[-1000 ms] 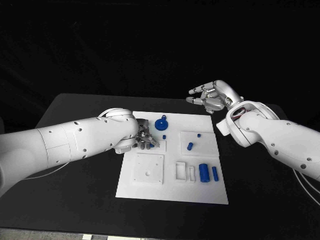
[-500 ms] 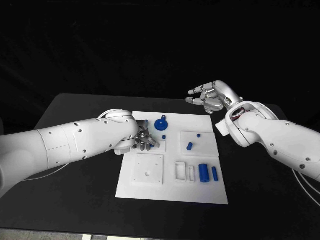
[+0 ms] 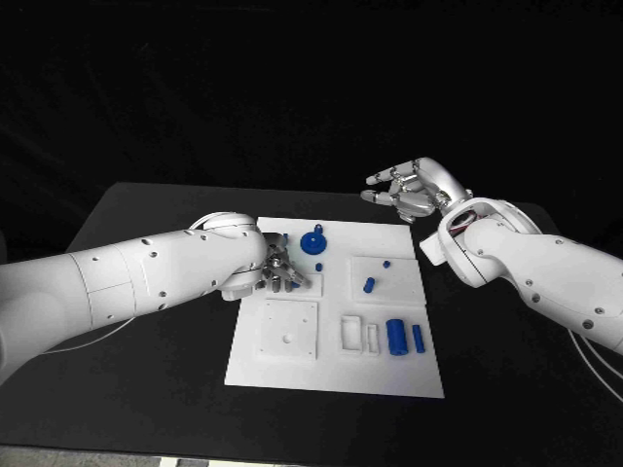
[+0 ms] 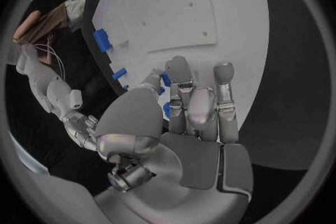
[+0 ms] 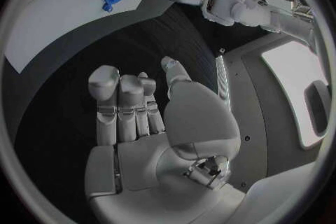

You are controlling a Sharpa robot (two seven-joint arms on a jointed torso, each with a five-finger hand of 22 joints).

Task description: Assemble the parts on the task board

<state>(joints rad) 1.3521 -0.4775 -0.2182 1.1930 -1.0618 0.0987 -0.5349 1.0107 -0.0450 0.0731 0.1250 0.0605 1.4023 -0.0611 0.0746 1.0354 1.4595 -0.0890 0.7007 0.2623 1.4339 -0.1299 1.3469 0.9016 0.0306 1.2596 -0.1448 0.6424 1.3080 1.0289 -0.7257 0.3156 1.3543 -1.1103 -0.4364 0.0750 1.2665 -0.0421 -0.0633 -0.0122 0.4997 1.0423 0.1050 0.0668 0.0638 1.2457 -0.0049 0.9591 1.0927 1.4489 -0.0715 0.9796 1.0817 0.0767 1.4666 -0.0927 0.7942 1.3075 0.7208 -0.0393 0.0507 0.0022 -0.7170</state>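
A: Left hand (image 3: 276,275)?
B: Low over the board (image 3: 396,375), near its left edge; fingertips at a small blue part (image 4: 166,78). Whether it grips it, I cannot tell.
A: Right hand (image 3: 414,191)?
B: Raised beyond the board's far right corner, fingers apart, holding nothing.
A: Other parts on the board?
B: One round knob (image 3: 313,241); two cylinders lying flat near the right edge; small pieces between. All on the counter (image 3: 158,379).

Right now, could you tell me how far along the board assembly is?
Early, it seems. Blue parts lie loose on the task board. The left hand works at small blue pieces by its fingertips; whether it grips one is unclear. The right hand hovers empty beyond the board.
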